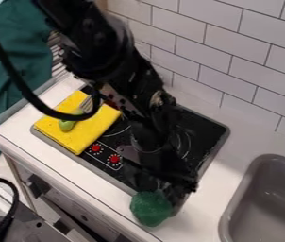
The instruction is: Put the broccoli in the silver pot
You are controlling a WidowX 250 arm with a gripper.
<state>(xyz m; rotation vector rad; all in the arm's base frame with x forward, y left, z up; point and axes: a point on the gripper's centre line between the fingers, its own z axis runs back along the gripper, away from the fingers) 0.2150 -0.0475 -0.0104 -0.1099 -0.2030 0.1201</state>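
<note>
Broccoli by open jaws of gripper (163, 190); projecting below tips. Reached for from above, presumably to leave underside unobstructed for lowering. Release only when directly over silver pot.

A yellow cloth (50, 124) lies over the left part of the black stove (209, 128), a small light-green thing (67, 125) on top. Two red knobs (96, 148) sit at the stove's front. A gray sink (258, 189) is set in the white surface (239, 137), lower right. White tiles (224, 52) rise behind; dark green fabric (12, 56) hangs upper left.
</note>
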